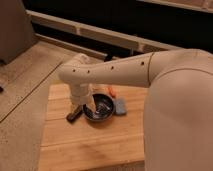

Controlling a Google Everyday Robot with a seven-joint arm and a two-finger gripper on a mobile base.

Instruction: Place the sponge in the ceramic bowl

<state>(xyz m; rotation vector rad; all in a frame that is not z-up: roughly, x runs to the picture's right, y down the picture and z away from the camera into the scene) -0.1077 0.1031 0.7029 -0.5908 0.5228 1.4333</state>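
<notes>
The ceramic bowl (102, 108) is dark and glossy and sits on the wooden board (90, 142). Touching its right rim lies the blue-grey sponge (120, 106), flat on the board. My white arm reaches in from the right and bends down at the wrist (77, 75). The gripper (86, 104) hangs at the bowl's left edge, well above the board and across the bowl from the sponge.
A flat black bar (75, 115) lies just left of the bowl, under the gripper. A small orange item (112, 91) sits behind the bowl. Speckled counter (22, 105) surrounds the board, and a dark ledge (100, 37) runs along the back.
</notes>
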